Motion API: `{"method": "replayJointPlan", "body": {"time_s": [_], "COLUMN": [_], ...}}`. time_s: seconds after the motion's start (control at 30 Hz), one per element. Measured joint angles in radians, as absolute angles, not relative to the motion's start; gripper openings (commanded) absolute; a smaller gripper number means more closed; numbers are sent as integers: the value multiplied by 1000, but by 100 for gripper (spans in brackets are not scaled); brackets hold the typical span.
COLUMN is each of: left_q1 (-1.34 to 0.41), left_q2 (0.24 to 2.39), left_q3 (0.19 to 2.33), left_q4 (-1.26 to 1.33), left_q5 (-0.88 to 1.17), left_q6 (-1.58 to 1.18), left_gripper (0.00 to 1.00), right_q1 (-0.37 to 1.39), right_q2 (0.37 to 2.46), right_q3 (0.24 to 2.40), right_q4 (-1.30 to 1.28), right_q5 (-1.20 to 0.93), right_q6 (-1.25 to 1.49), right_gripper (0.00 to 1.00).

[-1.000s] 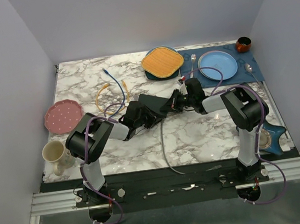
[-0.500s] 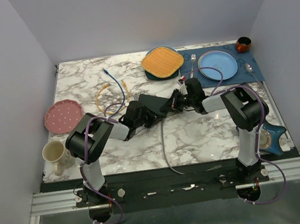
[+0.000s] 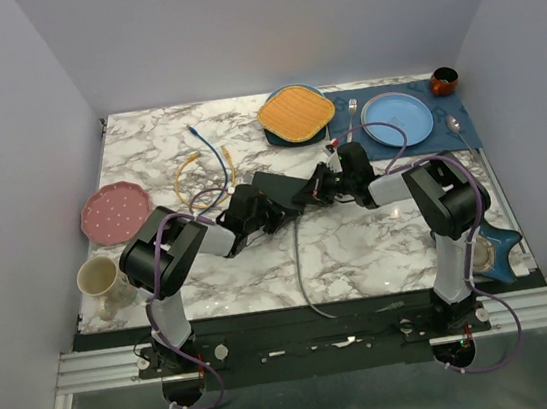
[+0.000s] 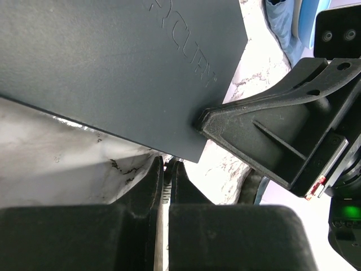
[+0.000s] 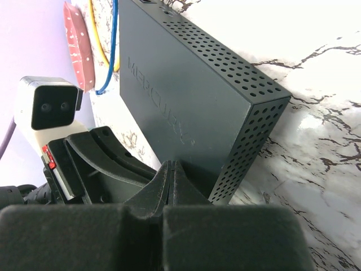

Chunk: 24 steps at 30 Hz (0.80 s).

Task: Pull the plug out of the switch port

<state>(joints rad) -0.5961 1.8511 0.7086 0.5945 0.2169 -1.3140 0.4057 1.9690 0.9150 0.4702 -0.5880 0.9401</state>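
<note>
Left gripper [image 4: 163, 165] is pressed together, narrower than a second ago, pinching the grey cable's plug end by the switch's edge. Switch [image 4: 113, 62] lies flat between it and the right gripper [image 5: 171, 166], also closed, at its side; pull likely unstarted.

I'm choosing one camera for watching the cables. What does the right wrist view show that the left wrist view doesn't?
Only the right wrist view: the perforated side of the switch, a yellow cable, a blue cable, a pink plate. Only the left wrist view: the grey cable, a blue placemat edge. Both: the switch's lettered top, the marble table, and the left pincer and right pincer, both shut.
</note>
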Motion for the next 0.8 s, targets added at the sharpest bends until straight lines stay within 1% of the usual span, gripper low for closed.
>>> {"method": "replayJointPlan", "body": {"time_s": [0.6,0.7,0.73,0.8], "left_q1": [-591,-590,-589,-582], "left_q2": [1867,1867,1867,1865], "left_q3": [652,649,647,637], "left_q4": [722,725,725,723], "left_q5": [221,222,222,221], "left_q6": [-1326,-1330,-1330,-1330], "left_gripper": [0,23,40,52], "right_q1": [406,406,406,406], "right_q2": [1969,1969,1969,1969], "right_q3": [915,915,915,915], "right_q4": [471,471,471,471], "right_q5": [-588,-588,-588,-588], "right_q6": [934,934,933,933], "right_gripper": [1,1,1,1]}}
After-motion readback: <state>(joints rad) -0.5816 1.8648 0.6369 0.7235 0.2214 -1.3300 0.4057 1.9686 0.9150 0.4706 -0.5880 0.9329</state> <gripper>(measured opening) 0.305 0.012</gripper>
